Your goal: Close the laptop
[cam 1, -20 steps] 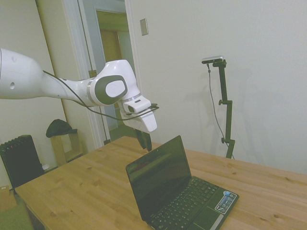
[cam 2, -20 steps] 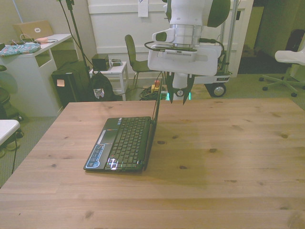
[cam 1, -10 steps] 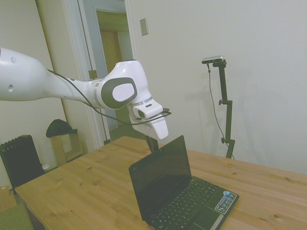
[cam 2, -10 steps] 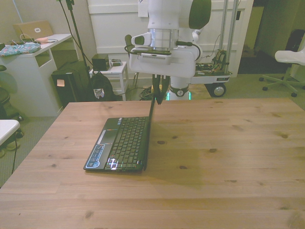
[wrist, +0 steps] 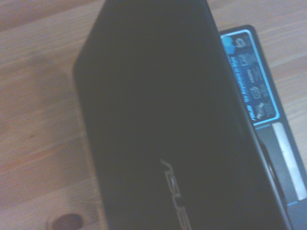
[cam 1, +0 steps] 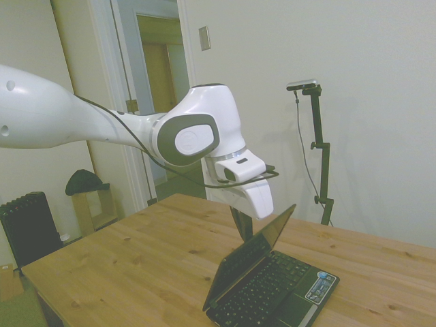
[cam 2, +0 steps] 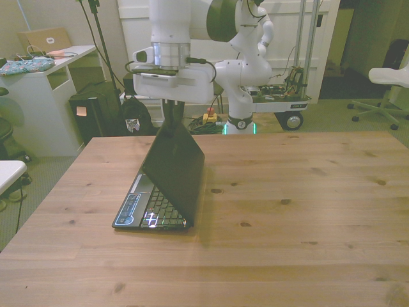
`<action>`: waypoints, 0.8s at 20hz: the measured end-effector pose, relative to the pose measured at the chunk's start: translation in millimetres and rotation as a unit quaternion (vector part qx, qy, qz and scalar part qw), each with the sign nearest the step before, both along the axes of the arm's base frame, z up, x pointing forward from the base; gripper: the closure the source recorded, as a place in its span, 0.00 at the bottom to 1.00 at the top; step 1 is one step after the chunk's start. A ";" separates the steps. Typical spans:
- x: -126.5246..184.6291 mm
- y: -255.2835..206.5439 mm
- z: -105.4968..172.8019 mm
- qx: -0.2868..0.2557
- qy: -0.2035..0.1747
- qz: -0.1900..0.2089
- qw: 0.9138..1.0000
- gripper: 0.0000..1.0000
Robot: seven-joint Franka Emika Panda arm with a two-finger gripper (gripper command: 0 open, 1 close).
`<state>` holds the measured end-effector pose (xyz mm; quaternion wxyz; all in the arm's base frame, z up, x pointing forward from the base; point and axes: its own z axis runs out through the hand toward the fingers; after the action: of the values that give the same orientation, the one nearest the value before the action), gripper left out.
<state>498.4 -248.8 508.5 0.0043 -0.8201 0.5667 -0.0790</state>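
The laptop [cam 1: 249, 264] sits on the wooden table [cam 1: 136, 266] with its glossy black lid tipped forward, roughly halfway down over the keyboard. In the front view the laptop [cam 2: 171, 167] leans its lid toward the front view's left, and the lit front edge and blue palm-rest sticker still show. My gripper [cam 1: 244, 230] is right behind the lid's top edge, against its back. In the front view the gripper [cam 2: 172, 118] hangs just over that top edge. The wrist view is filled by the laptop [wrist: 158, 120], its lid back and the blue sticker.
Bare wood of the table [cam 2: 287, 211] stretches across the front view's right and front. Beyond the far edge stand a dark chair [cam 2: 180, 80], a white desk [cam 2: 45, 102] and a wheeled cart [cam 2: 281, 102]. A black radiator [cam 1: 30, 228] stands off the table in the side view.
The arm has swept toward the front view's left, pushing the lid from upright to about half closed. The laptop's base has stayed in place.
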 end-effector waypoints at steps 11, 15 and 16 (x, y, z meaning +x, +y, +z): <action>8.0 -51.1 -97.4 0.006 0.044 -0.023 0.999 1.00; 10.3 -52.3 -109.8 0.006 0.051 -0.023 0.998 1.00; 10.3 -52.3 -109.5 0.007 0.050 -0.024 0.998 1.00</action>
<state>508.7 -301.1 398.9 -0.0207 -0.8093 0.5861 -0.0339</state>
